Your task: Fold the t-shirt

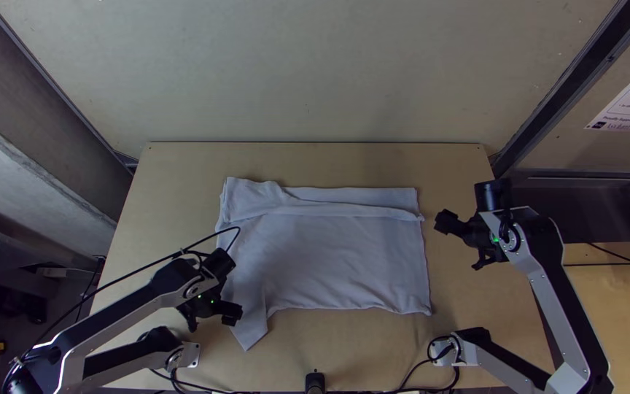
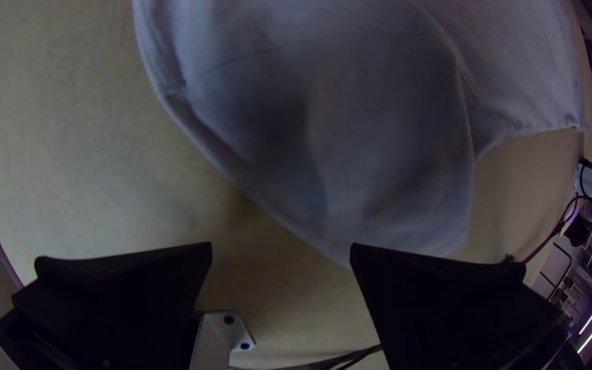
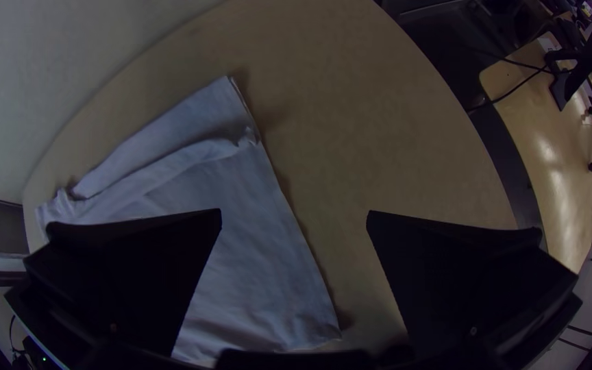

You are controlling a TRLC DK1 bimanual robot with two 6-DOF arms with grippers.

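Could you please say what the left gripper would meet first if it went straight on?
Probably the t-shirt, near its edge, though depth is unclear and the bare table might come first.

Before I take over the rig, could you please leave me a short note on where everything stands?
Left gripper: open, holding nothing, beside the shirt's pointed near-left flap.
Right gripper: open, empty, off the shirt's right edge.
Pale, thin cloth t-shirt: mid-table, lying flat as a wide, rough rectangle, with a ridge along its far side.
Done: apparently partly folded.
Left: probably tuck in the flap, smooth the ridge, then fold it smaller.
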